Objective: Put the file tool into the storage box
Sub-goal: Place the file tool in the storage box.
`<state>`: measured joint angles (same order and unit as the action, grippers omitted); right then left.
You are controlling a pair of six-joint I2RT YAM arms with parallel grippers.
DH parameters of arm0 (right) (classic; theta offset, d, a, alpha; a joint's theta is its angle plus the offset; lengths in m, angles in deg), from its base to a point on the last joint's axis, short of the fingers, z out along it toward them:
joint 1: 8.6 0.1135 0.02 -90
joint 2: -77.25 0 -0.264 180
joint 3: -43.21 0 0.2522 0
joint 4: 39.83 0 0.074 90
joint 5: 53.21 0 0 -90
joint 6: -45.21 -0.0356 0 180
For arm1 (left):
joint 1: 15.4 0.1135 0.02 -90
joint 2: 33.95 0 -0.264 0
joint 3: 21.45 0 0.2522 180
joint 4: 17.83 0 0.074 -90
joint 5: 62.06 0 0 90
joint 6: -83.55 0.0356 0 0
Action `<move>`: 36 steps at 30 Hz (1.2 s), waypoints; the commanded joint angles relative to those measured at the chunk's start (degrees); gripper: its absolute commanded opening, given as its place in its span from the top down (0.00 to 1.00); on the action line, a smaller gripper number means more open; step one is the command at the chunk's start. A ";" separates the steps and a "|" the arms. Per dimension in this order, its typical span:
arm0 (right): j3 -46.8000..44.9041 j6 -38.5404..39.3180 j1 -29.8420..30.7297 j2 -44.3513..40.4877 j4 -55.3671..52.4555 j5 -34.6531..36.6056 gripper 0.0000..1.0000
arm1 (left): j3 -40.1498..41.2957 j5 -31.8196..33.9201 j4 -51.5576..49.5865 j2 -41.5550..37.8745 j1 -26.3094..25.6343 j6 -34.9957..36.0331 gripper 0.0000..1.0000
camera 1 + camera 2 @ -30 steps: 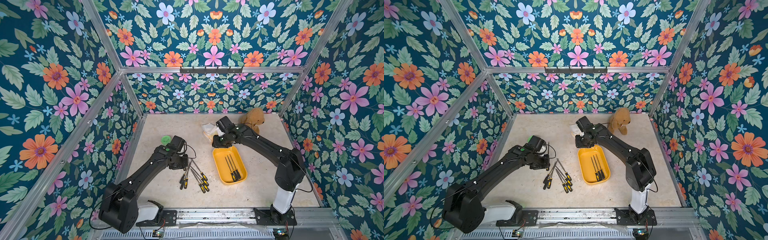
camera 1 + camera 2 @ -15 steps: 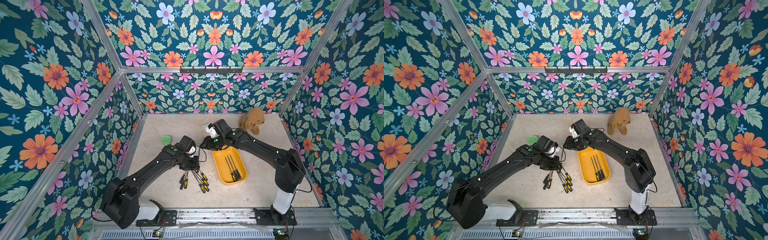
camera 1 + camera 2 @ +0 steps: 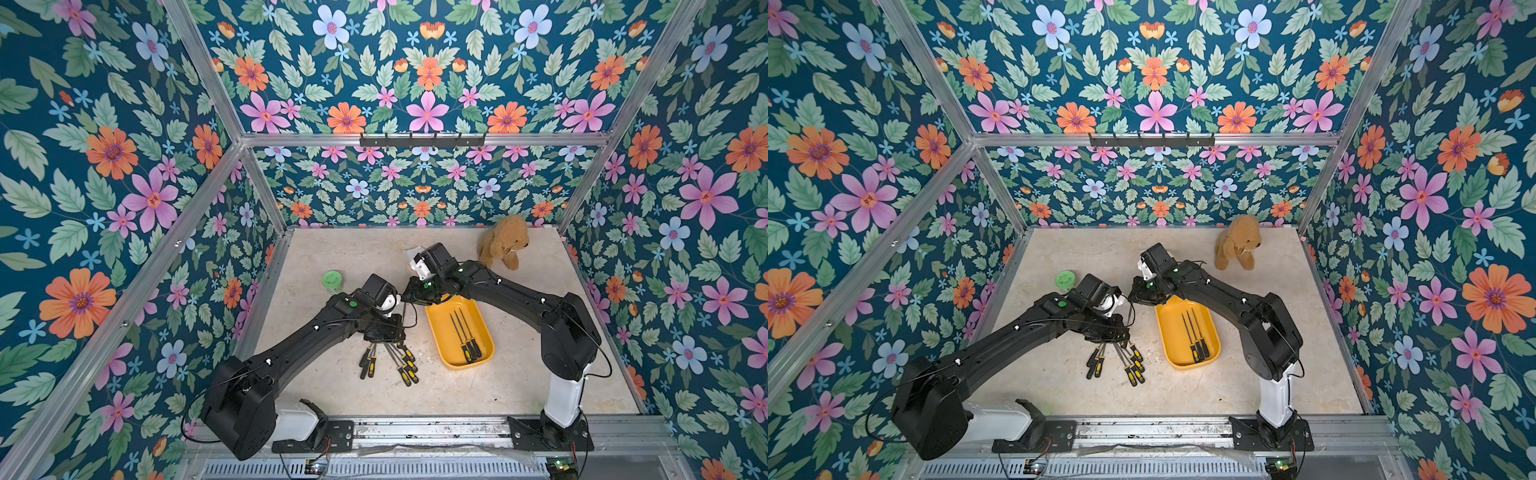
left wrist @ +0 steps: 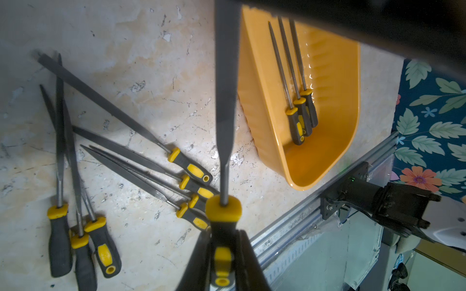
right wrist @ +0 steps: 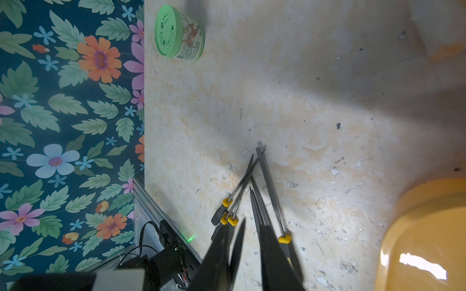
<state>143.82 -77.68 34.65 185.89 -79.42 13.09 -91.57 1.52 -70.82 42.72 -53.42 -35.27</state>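
- The left gripper (image 4: 223,243) was clamped on the yellow-and-black handle of the held file (image 4: 225,100). Its grey blade ran straight up the middle of the left wrist frame to the top edge.
- In a top view the right gripper (image 3: 409,294) sat at the blade's far tip. Its jaws looked narrow in the right wrist view, but whether they had caught the blade could not be told.
- The file's long axis rose steeply in the frame from the left gripper to the right gripper, clear of the table (image 3: 353,257).
- The storage box (image 3: 442,332) lay just to the lower right of the right gripper, its upper-left end almost under it. The left gripper was beside the box's left wall, so the right arm was probably the nearer.
- Three stored files (image 3: 465,338) lay along the box's length, handles toward the lower right — the held file would likely need the same lie.
- The loose files (image 3: 388,359) were fanned out just below the left gripper.
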 commanded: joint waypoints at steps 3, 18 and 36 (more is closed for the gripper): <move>0.16 2.05 0.00 -1.03 -1.97 0.45 1.00 | -0.64 -0.54 -0.18 -0.48 0.07 1.86 0.97; 5.56 19.45 -2.20 -2.49 -31.35 29.86 1.00 | -2.03 9.92 -0.77 0.70 2.22 -3.44 0.07; -0.43 18.48 -1.32 4.18 -22.97 26.96 1.00 | 5.80 12.78 0.90 -2.63 2.51 -6.89 0.08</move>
<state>143.65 -58.51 33.25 189.58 -104.00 41.22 -86.26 12.89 -70.20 40.62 -51.02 -41.06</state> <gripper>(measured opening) 0.081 0.921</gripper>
